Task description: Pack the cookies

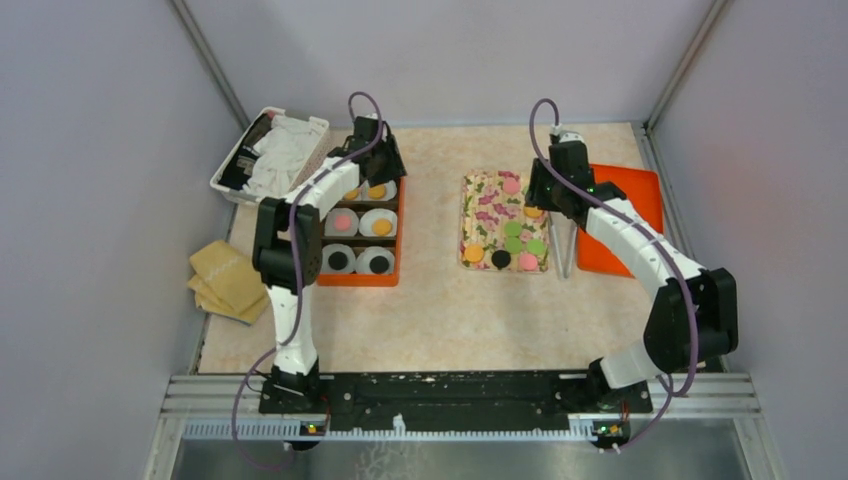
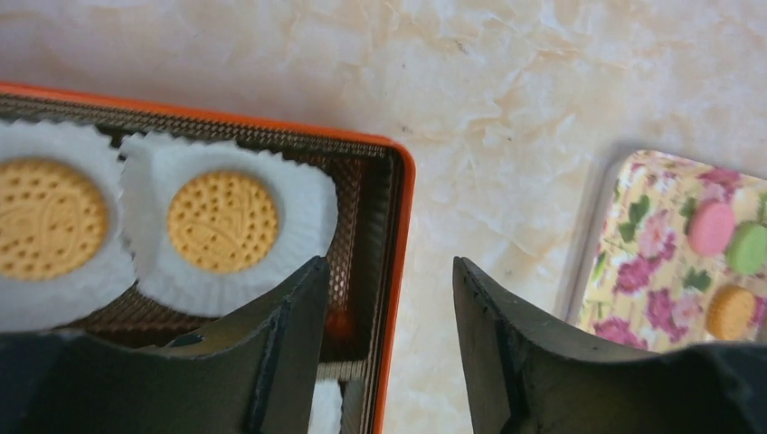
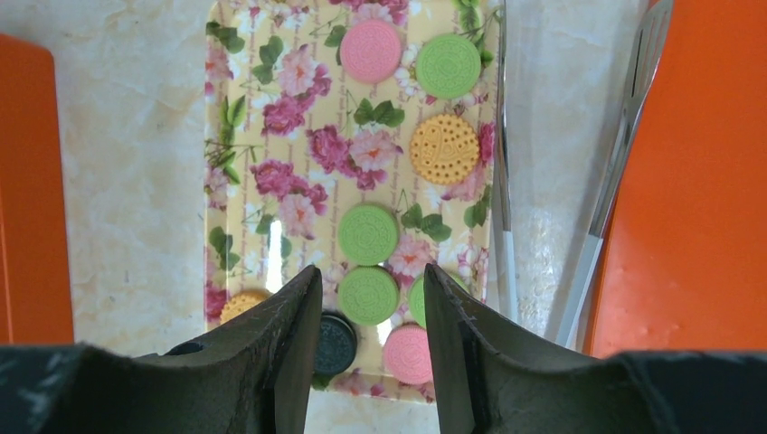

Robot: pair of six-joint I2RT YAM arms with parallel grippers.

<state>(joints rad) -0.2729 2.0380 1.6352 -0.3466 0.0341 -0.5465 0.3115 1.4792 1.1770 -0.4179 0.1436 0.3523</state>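
Most of the cookies (image 1: 514, 244) are lying loose on the floral tray (image 1: 483, 205) at the centre right of the top view, while others are sitting in white paper cups (image 2: 298, 203) inside the orange box (image 1: 399, 245) at the centre left. The left gripper (image 2: 389, 271) is hanging over the box's right rim, fingers apart and holding nothing. The right gripper (image 3: 373, 276) is hovering above the tray's upper right side, a green cookie showing between its spread, empty fingers. Metal tongs (image 3: 625, 136) are lying just right of the tray.
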